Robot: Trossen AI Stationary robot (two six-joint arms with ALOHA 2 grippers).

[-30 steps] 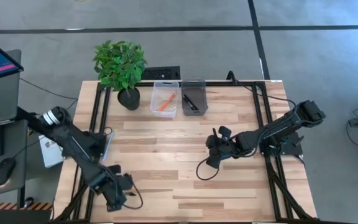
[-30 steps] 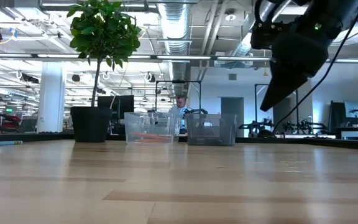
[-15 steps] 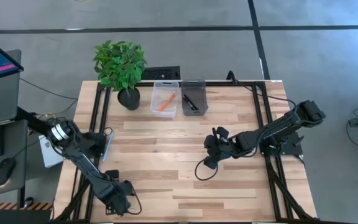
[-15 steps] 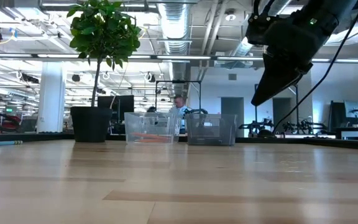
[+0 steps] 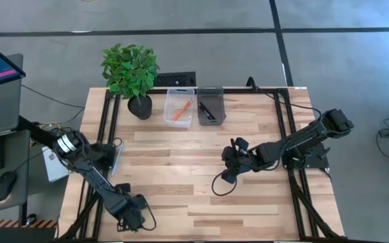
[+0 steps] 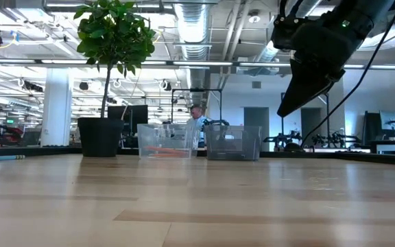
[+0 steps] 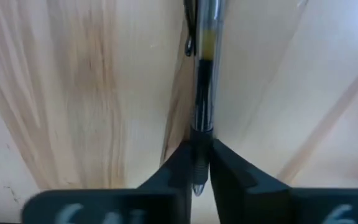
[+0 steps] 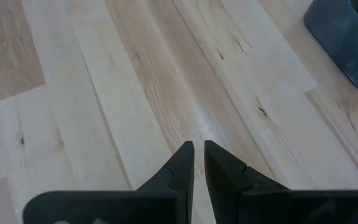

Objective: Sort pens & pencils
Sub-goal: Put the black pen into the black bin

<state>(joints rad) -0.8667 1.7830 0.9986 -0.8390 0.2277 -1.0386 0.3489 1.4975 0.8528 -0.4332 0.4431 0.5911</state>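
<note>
At the worktop's [image 5: 201, 175] near left corner, the left gripper [image 7: 201, 163] pinches a pen [image 7: 202, 93] by one end; its barrel runs straight out ahead between the fingers, over the wood. Right gripper [image 8: 198, 163] hovers mid-worktop, fingers nearly together, holding nothing.

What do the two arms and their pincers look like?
Both arms are dark, jointed and slim. The left arm has a white band near its base. A black cable loops in the air by the right pincer. In the wrist views, each pincer has two black, wedge-shaped fingers on a dark bar.
</note>
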